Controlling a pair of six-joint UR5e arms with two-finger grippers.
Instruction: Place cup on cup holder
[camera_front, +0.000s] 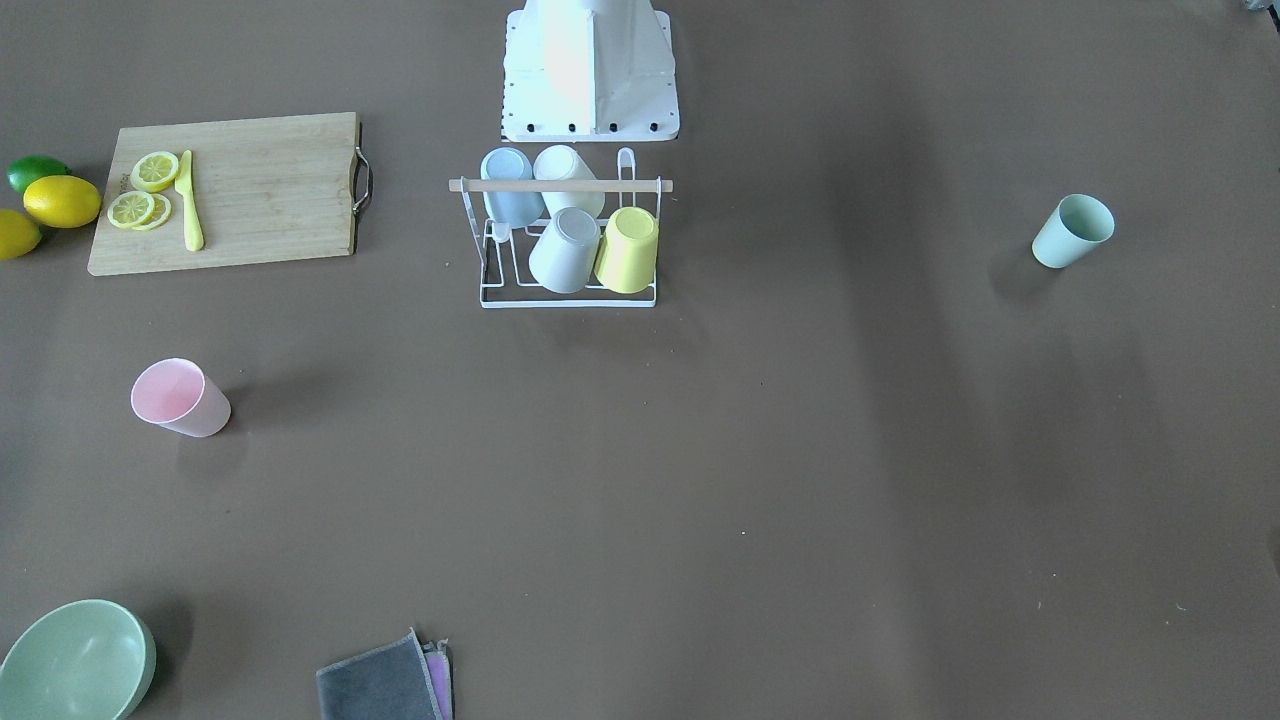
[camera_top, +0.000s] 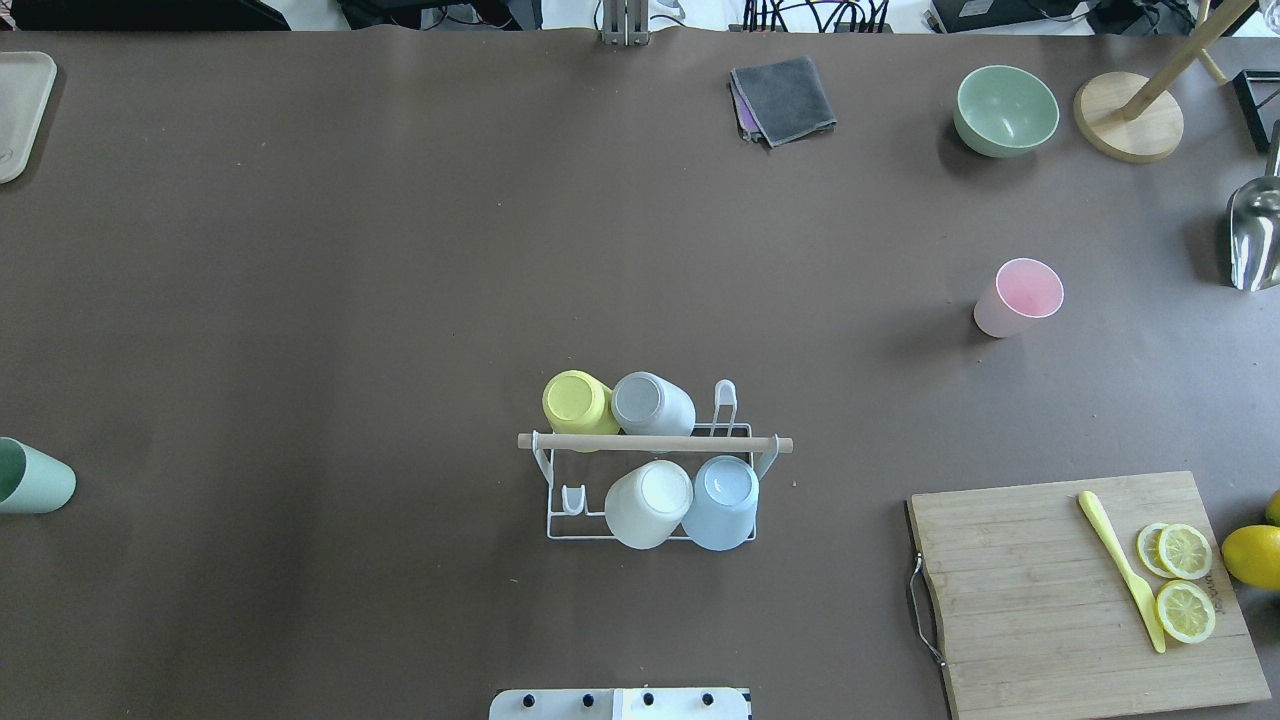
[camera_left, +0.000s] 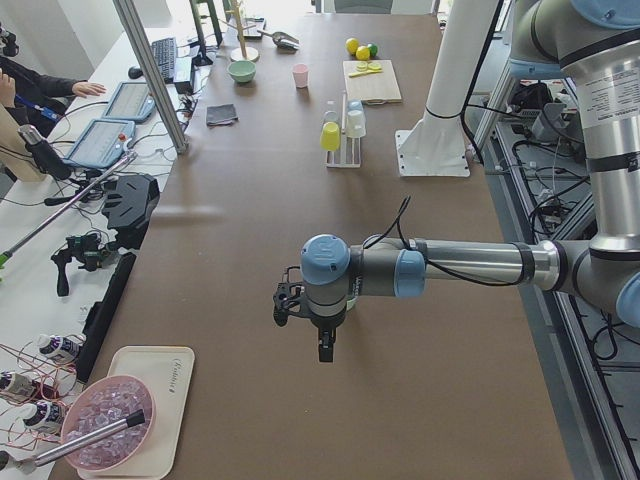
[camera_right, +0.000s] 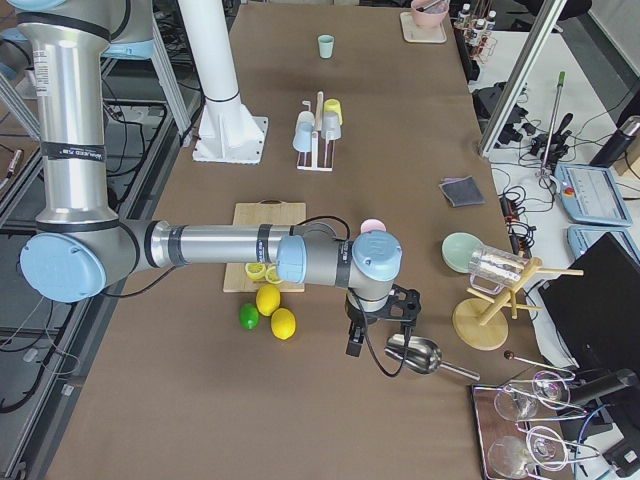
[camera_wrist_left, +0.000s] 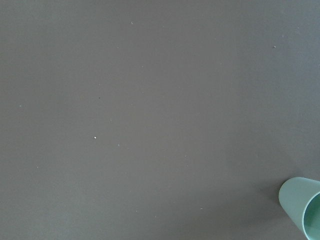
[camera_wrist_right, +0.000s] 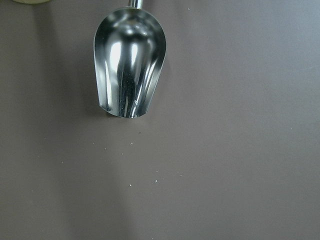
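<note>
The white wire cup holder (camera_top: 650, 443) with a wooden rod stands mid-table near the robot base and also shows in the front view (camera_front: 570, 297). Several cups hang upside down on it: yellow, grey, white and blue. A pink cup (camera_top: 1018, 297) stands upright to the right. A pale green cup (camera_top: 35, 482) stands at the far left edge and shows in the left wrist view (camera_wrist_left: 300, 202). My left gripper (camera_left: 325, 345) hovers near the green cup. My right gripper (camera_right: 380, 340) hovers near a metal scoop (camera_wrist_right: 129, 65). The right one is open; I cannot tell whether the left one is open or shut.
A wooden cutting board (camera_top: 1040, 590) with lemon slices and a yellow knife (camera_top: 1120, 570) lies front right, with lemons (camera_front: 62, 200) and a lime beside it. A green bowl (camera_top: 1005, 110), a grey cloth (camera_top: 785, 98) and a wooden stand (camera_top: 1130, 128) are at the far side.
</note>
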